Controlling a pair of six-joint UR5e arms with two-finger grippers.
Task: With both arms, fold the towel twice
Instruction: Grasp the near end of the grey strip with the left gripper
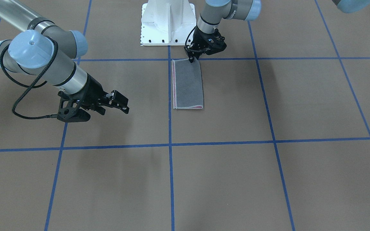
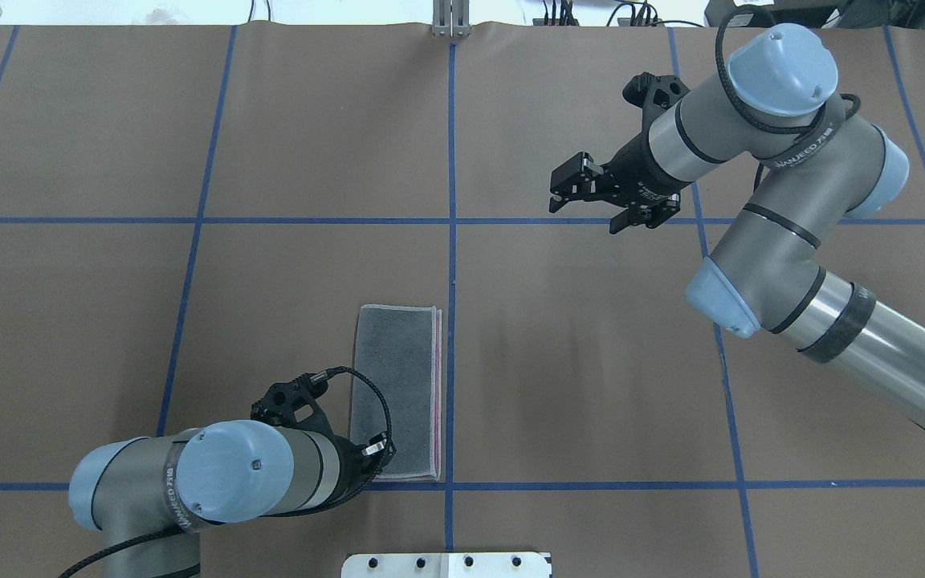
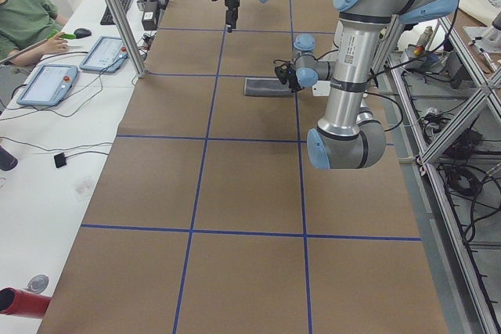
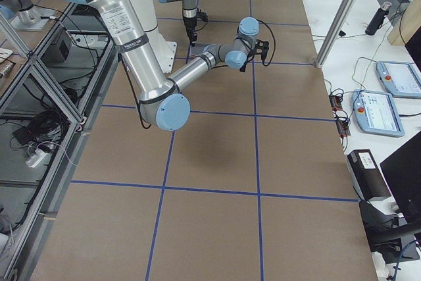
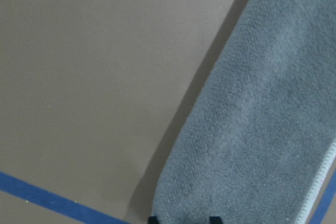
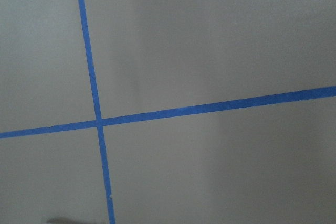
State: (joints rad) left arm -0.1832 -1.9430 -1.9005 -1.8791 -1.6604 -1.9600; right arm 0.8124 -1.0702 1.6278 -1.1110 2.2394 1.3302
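Note:
The towel [image 1: 187,84] lies flat on the table, folded into a narrow strip, grey face up, with a pink edge along one long side; it also shows in the overhead view [image 2: 398,385]. My left gripper [image 1: 191,60] points down at the towel's corner nearest the robot base and is closing on that corner. In the left wrist view the grey towel [image 5: 262,129] fills the right side, and two fingertips [image 5: 212,219] stand at its end. My right gripper [image 2: 584,202] is open and empty, held above the bare table far from the towel.
The table is covered in brown paper [image 1: 223,179] with a grid of blue tape lines [image 1: 170,145]. The white pedestal base [image 1: 168,22] stands just behind the towel. A side table with tablets [image 3: 55,80] and an operator runs along the far edge.

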